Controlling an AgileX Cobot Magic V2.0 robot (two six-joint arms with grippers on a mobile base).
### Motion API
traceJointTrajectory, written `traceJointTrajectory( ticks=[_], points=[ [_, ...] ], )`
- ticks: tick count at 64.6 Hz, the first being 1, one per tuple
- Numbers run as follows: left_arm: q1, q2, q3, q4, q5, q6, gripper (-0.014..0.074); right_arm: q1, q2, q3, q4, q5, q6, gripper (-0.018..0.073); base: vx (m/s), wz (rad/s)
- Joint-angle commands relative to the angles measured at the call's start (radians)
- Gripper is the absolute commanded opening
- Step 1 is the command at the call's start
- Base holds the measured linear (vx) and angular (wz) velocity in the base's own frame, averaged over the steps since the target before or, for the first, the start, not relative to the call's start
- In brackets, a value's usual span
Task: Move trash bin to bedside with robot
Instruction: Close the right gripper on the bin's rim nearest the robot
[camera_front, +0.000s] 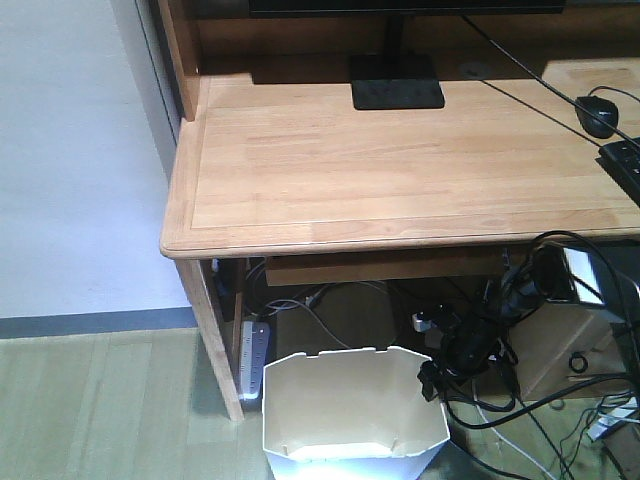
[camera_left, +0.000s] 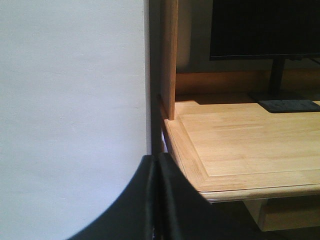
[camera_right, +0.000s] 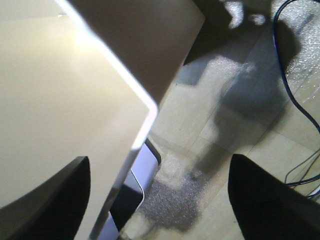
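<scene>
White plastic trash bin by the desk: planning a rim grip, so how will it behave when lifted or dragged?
Probably light: the white thin-walled plastic trash bin looks empty. Its thin wall may flex where pinched. With the right gripper straddling only one rim edge, a lift would likely hang it tilted.

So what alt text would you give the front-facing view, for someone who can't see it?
A white thin-walled plastic trash bin with a cream inside stands on the floor by a light wooden desk; a slim black robot arm trailing cables is at its right-hand rim.
</scene>
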Motion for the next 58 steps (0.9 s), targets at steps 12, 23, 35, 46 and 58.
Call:
traceJointTrajectory(
  ticks=[12,23,35,46,58],
  points=[
    [-0.005,-0.008,0.02,-0.01,-0.077,-0.002,-0.0006,-0.003,0.032,-0.188,-0.113,0.221,0.073,0.0536,0.0,0.0],
    [-0.005,-0.008,0.02,-0.01,-0.077,-0.002,-0.0006,-0.003,0.071,-0.281,-0.178,0.34,0.118,0.0536,0.0,0.0],
    [-0.005,-0.008,0.02,-0.01,-0.077,-0.002,-0.0006,-0.003,0.108,-0.364,-0.188,0.469,0.133,0.0444,0.0,0.0],
    [-0.005,-0.008,0.02,-0.01,-0.077,-0.002,-0.0006,-0.003,0.143,-0.414,-0.135,0.535,0.116,0.0163,0.0,0.0],
    [-0.005,-0.008,0.02,-0.01,-0.077,-0.002,-0.0006,-0.003,0.151,-0.426,-0.038,0.56,0.032,-0.0013,0.0,0.0]
  ],
)
